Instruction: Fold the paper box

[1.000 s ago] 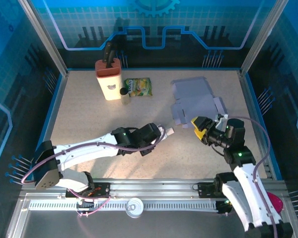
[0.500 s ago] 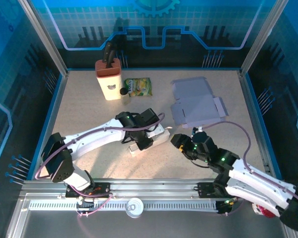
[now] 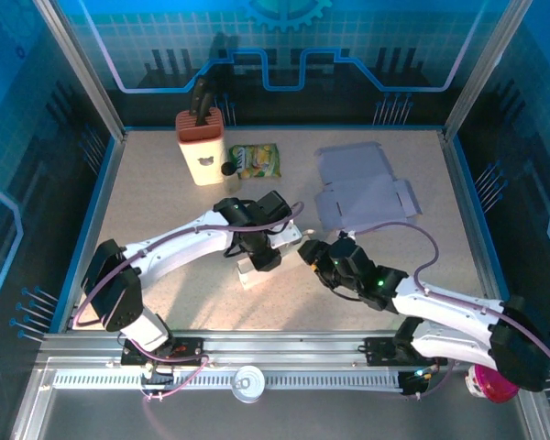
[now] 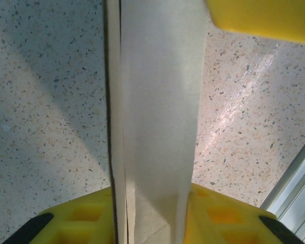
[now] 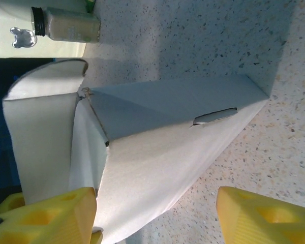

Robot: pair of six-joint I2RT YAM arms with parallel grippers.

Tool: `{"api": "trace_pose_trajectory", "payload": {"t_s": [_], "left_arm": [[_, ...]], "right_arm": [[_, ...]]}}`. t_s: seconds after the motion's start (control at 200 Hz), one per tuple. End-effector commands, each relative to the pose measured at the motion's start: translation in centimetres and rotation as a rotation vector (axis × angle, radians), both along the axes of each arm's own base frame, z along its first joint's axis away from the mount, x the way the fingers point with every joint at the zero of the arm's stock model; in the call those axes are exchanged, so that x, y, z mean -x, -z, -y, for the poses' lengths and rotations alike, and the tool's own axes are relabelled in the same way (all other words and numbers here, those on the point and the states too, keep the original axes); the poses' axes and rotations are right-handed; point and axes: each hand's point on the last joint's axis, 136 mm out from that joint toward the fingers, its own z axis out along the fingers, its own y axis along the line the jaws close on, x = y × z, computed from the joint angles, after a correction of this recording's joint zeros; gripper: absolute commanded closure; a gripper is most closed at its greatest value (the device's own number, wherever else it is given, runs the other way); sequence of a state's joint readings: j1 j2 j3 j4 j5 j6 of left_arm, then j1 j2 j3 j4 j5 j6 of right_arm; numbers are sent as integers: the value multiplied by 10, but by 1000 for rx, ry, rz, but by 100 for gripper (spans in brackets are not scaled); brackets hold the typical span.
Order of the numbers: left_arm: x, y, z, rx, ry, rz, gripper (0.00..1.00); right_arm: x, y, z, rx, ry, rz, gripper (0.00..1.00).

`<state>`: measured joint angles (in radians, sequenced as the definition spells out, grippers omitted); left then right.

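The paper box (image 3: 249, 272) is white, partly folded, and sits at mid-table. My left gripper (image 3: 264, 249) comes down on it from above. In the left wrist view a white panel of the box (image 4: 157, 101) runs upright between both yellow fingers of the left gripper (image 4: 152, 216), which is shut on it. My right gripper (image 3: 310, 252) is at the box's right end, open. Its yellow fingers (image 5: 56, 213) stand wide apart around the box's corner (image 5: 157, 147), with bare table beside the right finger. One right finger (image 4: 264, 18) shows in the left wrist view.
Flat grey box blanks (image 3: 362, 188) lie at the back right. A beige knife block (image 3: 202, 147), a small bottle (image 3: 229, 172) and a green snack bag (image 3: 255, 160) stand at the back left. The bottle (image 5: 66, 25) is beyond the box.
My right arm swung from the right side in to the box at mid-table. My left gripper turned a little, staying almost in place.
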<state>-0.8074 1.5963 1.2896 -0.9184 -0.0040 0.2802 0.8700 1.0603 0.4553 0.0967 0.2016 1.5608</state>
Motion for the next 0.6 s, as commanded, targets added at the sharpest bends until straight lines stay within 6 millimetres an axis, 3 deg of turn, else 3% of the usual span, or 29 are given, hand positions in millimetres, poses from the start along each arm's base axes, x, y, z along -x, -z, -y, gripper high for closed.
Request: {"api": "trace_pose_trajectory", "payload": {"t_s": [0.0, 0.305, 0.45, 0.595], "left_arm": [[0, 17, -6, -42, 19, -21, 67], [-9, 15, -6, -39, 19, 33, 67], [-11, 13, -5, -35, 17, 47, 66], [-14, 10, -3, -23, 18, 66, 65]], "right_arm": [[-12, -25, -13, -81, 22, 41, 37], [-18, -14, -13, -30, 27, -6, 37], [-18, 4, -13, -3, 31, -67, 46], [-17, 8, -10, 22, 36, -92, 50]]}}
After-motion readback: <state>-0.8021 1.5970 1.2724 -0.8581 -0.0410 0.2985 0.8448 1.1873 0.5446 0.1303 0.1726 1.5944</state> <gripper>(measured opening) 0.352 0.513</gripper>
